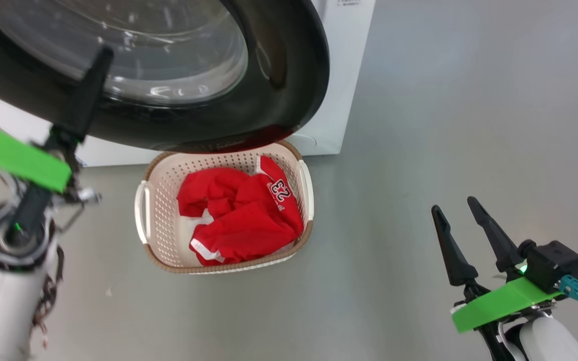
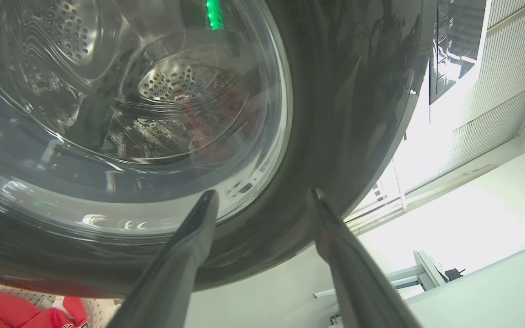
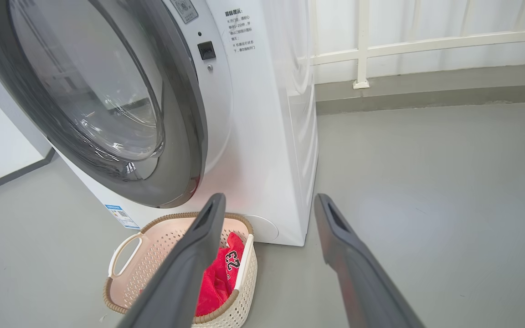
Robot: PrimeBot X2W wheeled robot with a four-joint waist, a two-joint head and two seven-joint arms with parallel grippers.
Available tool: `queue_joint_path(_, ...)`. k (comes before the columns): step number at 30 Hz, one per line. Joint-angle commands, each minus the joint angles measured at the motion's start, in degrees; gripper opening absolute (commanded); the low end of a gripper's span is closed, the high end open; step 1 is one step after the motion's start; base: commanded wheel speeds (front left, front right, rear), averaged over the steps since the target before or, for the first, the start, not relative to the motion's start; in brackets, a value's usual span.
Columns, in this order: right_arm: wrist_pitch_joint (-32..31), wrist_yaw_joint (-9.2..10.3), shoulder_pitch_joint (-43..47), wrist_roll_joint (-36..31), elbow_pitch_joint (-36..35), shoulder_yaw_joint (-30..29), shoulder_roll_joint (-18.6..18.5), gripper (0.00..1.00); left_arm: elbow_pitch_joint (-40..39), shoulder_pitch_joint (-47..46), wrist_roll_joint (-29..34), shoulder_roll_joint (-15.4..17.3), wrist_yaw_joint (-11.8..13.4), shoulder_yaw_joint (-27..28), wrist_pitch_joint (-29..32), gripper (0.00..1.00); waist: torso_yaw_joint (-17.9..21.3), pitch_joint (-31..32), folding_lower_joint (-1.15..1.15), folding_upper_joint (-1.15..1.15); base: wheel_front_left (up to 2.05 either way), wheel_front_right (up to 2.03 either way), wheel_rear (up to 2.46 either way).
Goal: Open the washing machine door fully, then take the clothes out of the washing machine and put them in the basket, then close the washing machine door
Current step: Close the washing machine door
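The washing machine door (image 1: pixel 289 75), with its black rim and bulging glass, stands slightly ajar from the white washing machine (image 3: pixel 267 136). My left gripper (image 2: pixel 263 193) is open with nothing between its fingers, tips close to the door's lower rim (image 2: pixel 335 114). One left finger (image 1: pixel 88 90) rises against the door. The drum shows through the glass. The red clothes (image 1: pixel 241 215), number 23 on top, lie in the cream basket (image 1: pixel 161 200) on the floor below the door. My right gripper (image 1: pixel 454 204) is open and empty, low to the right of the basket (image 3: pixel 162 255).
Grey floor (image 1: pixel 444 125) stretches open to the right of the machine and basket. A white railing and low ledge (image 3: pixel 426 45) run behind it. A small blue label (image 3: pixel 121 216) sits low on the machine's front.
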State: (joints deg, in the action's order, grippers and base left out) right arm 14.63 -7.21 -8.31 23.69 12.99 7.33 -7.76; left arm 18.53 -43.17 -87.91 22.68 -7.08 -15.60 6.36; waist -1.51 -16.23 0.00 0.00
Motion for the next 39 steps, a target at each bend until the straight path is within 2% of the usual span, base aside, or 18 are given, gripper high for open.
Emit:
queue_joint_path(1, 0.4, -0.28, 1.2, -0.3, -1.2, 1.0, -0.9, 1.0, -1.7, 1.8, -0.4, 2.6, -0.4, 2.0, -1.0, 1.0, -0.7, 1.1, 0.0, 0.0, 0.0, 0.0, 0.0)
queue_joint_path(9, 0.4, -0.28, 3.5, 0.1, -0.9, 0.6, -1.8, 1.0, -3.0, 11.6, -0.9, 2.2, -0.4, 2.2, -4.5, 1.0, -1.6, 4.4, 0.0, 0.0, 0.0, 0.0, 0.0)
queue_joint_path(22, 0.4, -0.28, 7.6, 0.4, -1.0, -0.2, -2.6, 1.0, -3.8, 24.8, 1.1, 3.5, -0.4, 1.4, -10.6, 1.0, -2.2, 8.8, 0.0, 0.0, 0.0, 0.0, 0.0)
queue_joint_path(28, 0.4, -0.28, 9.9, 0.6, -1.1, -1.0, -3.1, 1.0, -3.8, 31.6, 3.0, 5.0, -0.4, 0.3, -15.1, 1.0, -1.8, 11.2, 0.0, 0.0, 0.0, 0.0, 0.0)
queue_joint_path(34, 0.4, -0.28, 11.4, 0.8, -1.2, -1.4, -3.3, 1.0, -2.9, 35.8, 7.5, 6.8, -0.4, -2.8, -18.5, 1.0, -1.7, 12.5, 0.0, 0.0, 0.0, 0.0, 0.0)
queue_joint_path(39, 0.4, -0.28, 12.7, 0.9, -1.4, -1.9, -3.5, 1.0, -1.6, 38.4, 11.6, 6.9, -0.4, -4.4, -20.6, 1.0, -1.4, 13.5, 0.0, 0.0, 0.0, 0.0, 0.0)
